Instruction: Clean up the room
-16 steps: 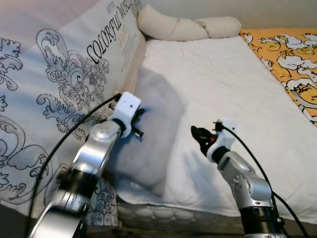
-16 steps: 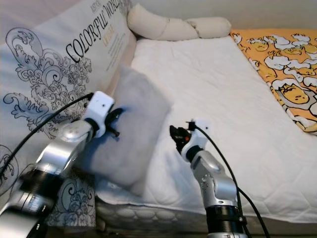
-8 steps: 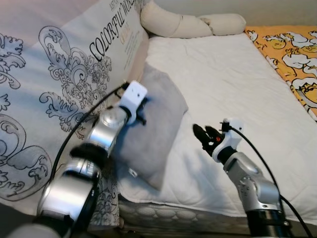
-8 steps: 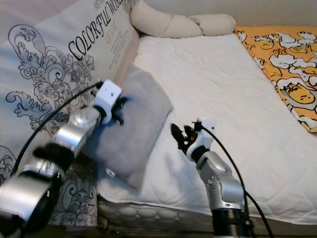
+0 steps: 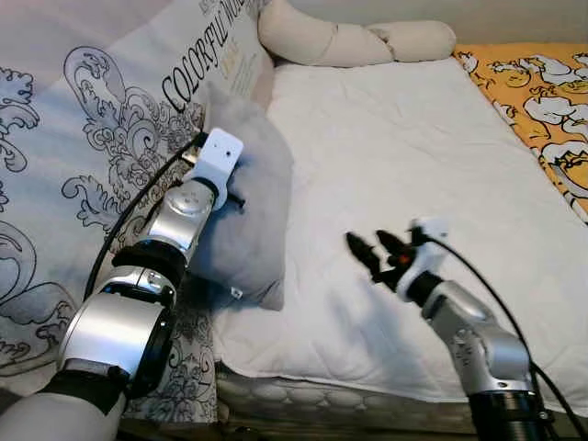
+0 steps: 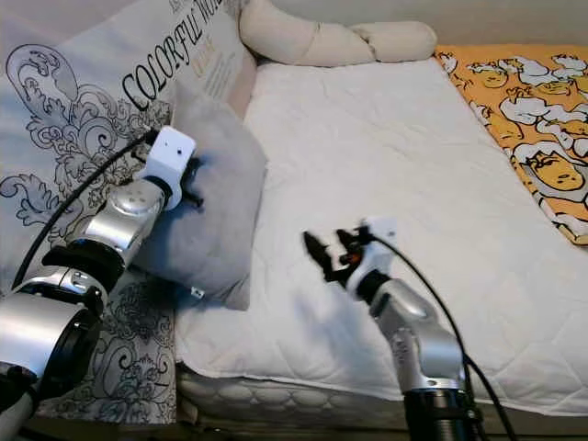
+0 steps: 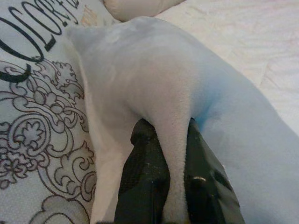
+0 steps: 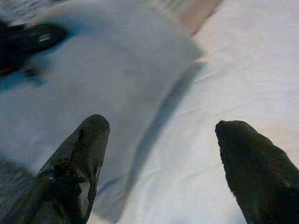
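A grey pillow [image 5: 248, 207] stands tilted at the left edge of the white mattress [image 5: 413, 147], leaning against a large printed cushion [image 5: 101, 156]. My left gripper [image 5: 241, 197] is shut on a fold of the grey pillow [image 7: 173, 107], with the fabric pinched between its two black fingers [image 7: 140, 182]. My right gripper [image 5: 375, 251] hovers open over the mattress, to the right of the pillow and apart from it. In the right wrist view its fingers [image 8: 77, 158] are spread wide, with the pillow [image 8: 103, 79] beyond them.
A long beige bolster [image 5: 354, 39] lies across the head of the bed. An orange patterned blanket [image 5: 542, 92] covers the right side. The mattress's front edge [image 5: 349, 395] runs just below my arms.
My left gripper has pulled the grey pillow left and upward, standing it against the printed cushion. My right gripper's fingers have spread wider.
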`<state>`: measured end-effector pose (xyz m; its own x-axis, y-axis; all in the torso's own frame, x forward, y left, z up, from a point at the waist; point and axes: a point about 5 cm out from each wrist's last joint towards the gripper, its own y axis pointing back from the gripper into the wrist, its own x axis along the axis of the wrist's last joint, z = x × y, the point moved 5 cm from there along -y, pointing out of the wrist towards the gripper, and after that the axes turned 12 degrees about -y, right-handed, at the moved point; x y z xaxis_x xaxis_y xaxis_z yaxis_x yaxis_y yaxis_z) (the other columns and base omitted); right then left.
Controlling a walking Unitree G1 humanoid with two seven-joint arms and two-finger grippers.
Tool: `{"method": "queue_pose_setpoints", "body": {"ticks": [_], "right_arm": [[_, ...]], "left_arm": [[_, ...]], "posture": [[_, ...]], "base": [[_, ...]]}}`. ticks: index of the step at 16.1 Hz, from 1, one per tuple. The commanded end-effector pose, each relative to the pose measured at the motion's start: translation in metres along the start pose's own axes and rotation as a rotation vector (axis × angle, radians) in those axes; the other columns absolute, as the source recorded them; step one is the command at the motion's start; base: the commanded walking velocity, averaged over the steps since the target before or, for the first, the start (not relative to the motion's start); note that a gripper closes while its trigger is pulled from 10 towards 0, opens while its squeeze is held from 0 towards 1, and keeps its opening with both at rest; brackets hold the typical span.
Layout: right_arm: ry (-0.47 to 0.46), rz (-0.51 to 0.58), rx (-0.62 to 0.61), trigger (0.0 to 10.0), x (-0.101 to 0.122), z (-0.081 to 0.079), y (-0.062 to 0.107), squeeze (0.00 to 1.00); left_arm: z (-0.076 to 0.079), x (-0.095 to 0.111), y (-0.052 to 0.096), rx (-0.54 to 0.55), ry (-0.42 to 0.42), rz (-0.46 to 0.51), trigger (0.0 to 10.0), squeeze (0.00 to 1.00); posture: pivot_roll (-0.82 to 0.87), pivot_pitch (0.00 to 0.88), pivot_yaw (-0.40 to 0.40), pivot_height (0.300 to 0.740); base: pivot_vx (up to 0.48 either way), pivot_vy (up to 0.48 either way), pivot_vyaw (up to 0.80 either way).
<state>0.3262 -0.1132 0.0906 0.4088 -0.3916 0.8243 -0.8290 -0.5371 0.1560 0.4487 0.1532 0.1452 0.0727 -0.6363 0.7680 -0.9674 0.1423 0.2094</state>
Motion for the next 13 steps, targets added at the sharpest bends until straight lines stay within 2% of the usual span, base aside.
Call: {"method": "queue_pose_setpoints", "body": {"ticks": [1,3,5,6,7,9,11,13], "right_arm": [[0.004,-0.013,0.052,10.0,0.000,-0.009,0.000,1.00],[0.031,-0.054,0.127,10.0,-0.003,-0.015,0.006,1.00],[0.050,-0.064,0.149,10.0,0.000,-0.014,0.011,1.00],[0.061,-0.072,0.159,10.0,0.001,-0.015,0.013,1.00],[0.062,-0.073,0.161,10.0,0.001,-0.016,0.014,1.00],[0.076,-0.068,0.143,10.0,0.002,-0.014,0.014,1.00],[0.054,-0.028,0.125,10.0,0.006,-0.012,0.014,1.00],[0.044,0.008,0.116,10.0,0.011,-0.013,0.018,1.00]], "left_arm": [[-0.001,0.002,0.000,0.007,-0.028,0.009,10.0,0.00],[0.006,-0.003,0.000,-0.013,-0.065,-0.007,10.0,0.00],[0.006,-0.006,0.000,-0.025,-0.047,-0.022,10.0,0.00],[0.007,-0.004,0.000,-0.054,-0.025,-0.006,10.0,0.15],[0.006,0.000,0.000,-0.058,-0.044,0.019,10.0,1.00],[-0.001,0.013,-0.001,-0.034,-0.078,0.082,10.0,1.00],[0.003,0.034,0.000,-0.107,0.044,0.182,10.0,1.00],[0.010,0.049,0.005,-0.184,0.113,0.280,10.0,1.00]], "posture": [[-0.03,0.000,0.077,0.740],[-0.03,0.000,0.077,0.740],[-0.04,0.000,0.074,0.740],[-0.04,0.000,0.072,0.740],[-0.04,0.000,0.068,0.740],[-0.04,0.000,0.066,0.740],[-0.03,0.000,0.062,0.740],[-0.04,0.000,0.064,0.740]], "base": [[0.000,0.000,0.00],[0.000,0.000,0.00],[0.000,0.000,0.00],[0.000,0.000,0.00],[0.000,0.000,0.00],[0.000,0.000,0.00],[0.000,0.000,0.00],[0.000,0.000,0.00]]}}
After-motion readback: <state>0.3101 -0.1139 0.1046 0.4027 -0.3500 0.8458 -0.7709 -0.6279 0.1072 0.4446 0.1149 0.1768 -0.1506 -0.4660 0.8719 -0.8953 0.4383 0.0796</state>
